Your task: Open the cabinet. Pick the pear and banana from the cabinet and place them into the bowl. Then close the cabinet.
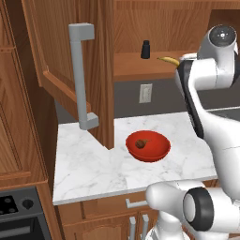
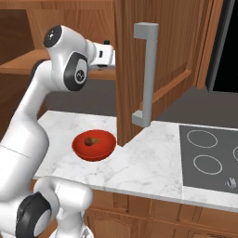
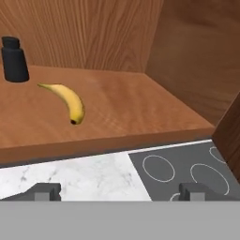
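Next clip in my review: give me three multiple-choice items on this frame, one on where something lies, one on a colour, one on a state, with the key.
1. Where does the small dark brown pear lie?
A. On the cabinet shelf
B. In the glossy red bowl
C. On the stovetop

2. What colour is the slim curved banana on the shelf of the reddish-brown wall cabinet?
A. Green
B. Red
C. Yellow

3. How do the cabinet doors stand?
A. Open
B. Both shut
C. Taken off

Key: 1 B, both base views show the pear inside the bowl. 2 C, the hand view shows it yellow with dark tips. 3 A, the door with the long grey bar handle is swung out, the shelf bare to view.
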Available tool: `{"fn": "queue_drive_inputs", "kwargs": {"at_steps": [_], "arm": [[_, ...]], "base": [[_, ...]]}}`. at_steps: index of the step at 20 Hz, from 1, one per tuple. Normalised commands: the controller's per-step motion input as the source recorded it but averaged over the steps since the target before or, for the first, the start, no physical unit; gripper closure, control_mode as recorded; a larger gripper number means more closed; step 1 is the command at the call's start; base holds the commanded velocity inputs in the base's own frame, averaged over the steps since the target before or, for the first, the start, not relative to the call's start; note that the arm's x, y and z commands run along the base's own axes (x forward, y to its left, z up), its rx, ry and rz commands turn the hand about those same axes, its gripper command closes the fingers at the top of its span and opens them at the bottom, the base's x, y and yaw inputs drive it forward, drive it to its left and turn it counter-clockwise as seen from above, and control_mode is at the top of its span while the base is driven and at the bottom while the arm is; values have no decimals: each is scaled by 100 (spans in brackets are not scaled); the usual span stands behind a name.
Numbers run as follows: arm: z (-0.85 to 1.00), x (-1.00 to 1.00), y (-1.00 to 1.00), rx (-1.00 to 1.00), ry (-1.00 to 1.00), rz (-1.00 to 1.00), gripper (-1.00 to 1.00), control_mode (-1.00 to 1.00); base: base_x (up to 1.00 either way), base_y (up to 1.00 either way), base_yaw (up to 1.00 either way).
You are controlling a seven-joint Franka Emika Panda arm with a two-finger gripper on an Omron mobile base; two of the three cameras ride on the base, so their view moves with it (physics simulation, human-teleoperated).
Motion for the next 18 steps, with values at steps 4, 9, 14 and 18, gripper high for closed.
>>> {"fn": "queue_drive_inputs", "kwargs": {"at_steps": [4,9,14,18], "arm": [[0,60,4,0,0,0,-100,-100],[0,66,2,0,0,1,-100,-100],[-5,64,0,4,1,9,-100,-100],[-6,58,0,11,0,10,-100,-100]], "base": [[0,0,0],[0,0,0],[0,0,0],[0,0,0]]}}
